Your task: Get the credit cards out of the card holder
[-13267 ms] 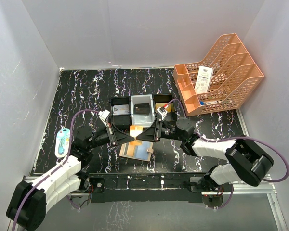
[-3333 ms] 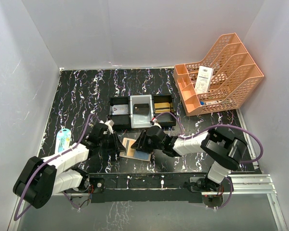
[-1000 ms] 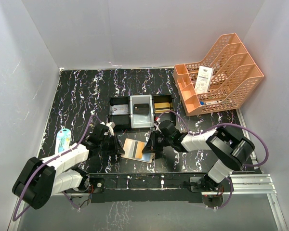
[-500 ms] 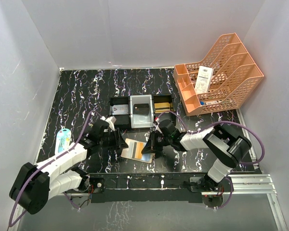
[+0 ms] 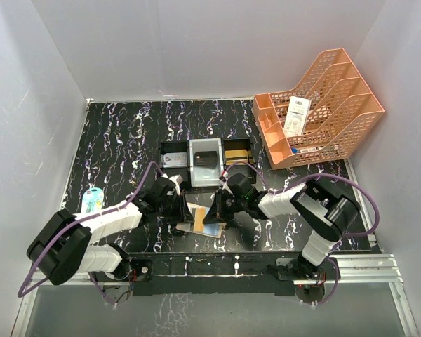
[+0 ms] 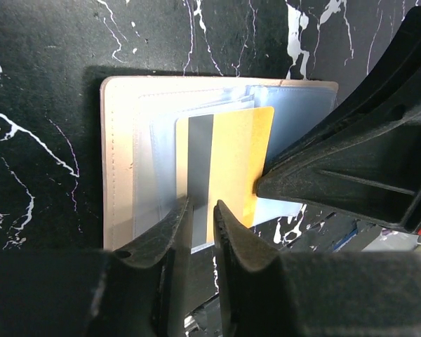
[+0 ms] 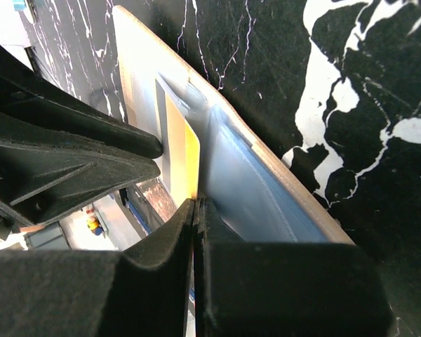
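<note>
Open wallet (image 6: 119, 161) lies flat, just near-side of tray (image 5: 190, 165). Gold card (image 6: 235, 161) sits partway out of a slot. L gripper (image 6: 201, 210): jaws slightly parted over card's free edge; contact prob., not certain. R gripper (image 7: 196, 203): jaws pressed together, tips pinching card's raised edge. Card judged light, stiff, slick; grip exposed end, pull straight.

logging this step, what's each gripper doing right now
left gripper: jaws barely apart at the gold card; grip cannot be told
right gripper: closed, tips pinching the gold card's edge
</note>
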Available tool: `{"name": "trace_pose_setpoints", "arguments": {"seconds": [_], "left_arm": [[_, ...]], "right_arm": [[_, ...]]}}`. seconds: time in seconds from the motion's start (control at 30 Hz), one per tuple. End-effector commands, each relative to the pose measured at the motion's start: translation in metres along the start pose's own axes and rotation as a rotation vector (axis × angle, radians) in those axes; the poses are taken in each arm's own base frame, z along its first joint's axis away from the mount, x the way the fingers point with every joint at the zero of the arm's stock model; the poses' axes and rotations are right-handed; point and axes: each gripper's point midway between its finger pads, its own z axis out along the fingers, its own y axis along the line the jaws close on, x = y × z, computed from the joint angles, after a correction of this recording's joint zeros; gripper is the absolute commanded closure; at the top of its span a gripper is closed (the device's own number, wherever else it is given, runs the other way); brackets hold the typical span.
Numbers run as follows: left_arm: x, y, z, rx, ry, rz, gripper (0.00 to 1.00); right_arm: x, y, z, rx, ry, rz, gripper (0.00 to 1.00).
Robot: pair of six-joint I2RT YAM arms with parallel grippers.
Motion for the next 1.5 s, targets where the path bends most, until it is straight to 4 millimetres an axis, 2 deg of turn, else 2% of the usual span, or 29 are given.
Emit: {"name": "trace_pose_setpoints", "arguments": {"seconds": [0.0,0.2,0.5,0.7,0.93,1.07,1.17,1.33,1.47], "left_arm": [[-0.009,0.000,0.000,-0.033,-0.042,0.009,0.83],[-0.006,0.010,0.003,-0.093,-0.035,-0.001,0.85],[-0.006,-0.004,0.003,-0.019,-0.037,0.023,0.79],[0.001,-0.003,0.008,-0.032,0.015,0.049,0.82],[0.010,-0.007,0.017,-0.039,0.067,0.081,0.85],[0.013,-0.005,0.021,-0.054,0.085,0.086,0.86],[0.012,-0.007,0.022,-0.059,0.083,0.090,0.87],[0.010,-0.002,0.019,-0.096,0.067,0.097,0.88],[0.007,0.000,0.014,-0.109,0.046,0.107,0.89]], "right_arm": [[-0.009,0.015,-0.004,-0.025,-0.037,-0.034,1.00],[-0.012,0.016,-0.010,-0.006,-0.055,-0.047,1.00],[-0.015,0.014,-0.016,0.024,-0.079,-0.049,1.00],[-0.020,0.019,-0.022,0.018,-0.108,-0.043,1.00],[-0.025,0.036,-0.022,-0.109,-0.167,0.035,0.88],[-0.025,0.027,-0.016,-0.080,-0.181,0.083,0.83],[-0.023,0.022,-0.016,-0.082,-0.187,0.097,0.85],[-0.023,0.019,-0.022,-0.058,-0.202,0.066,1.00],[-0.026,0.014,-0.030,-0.013,-0.212,0.031,1.00]]}}
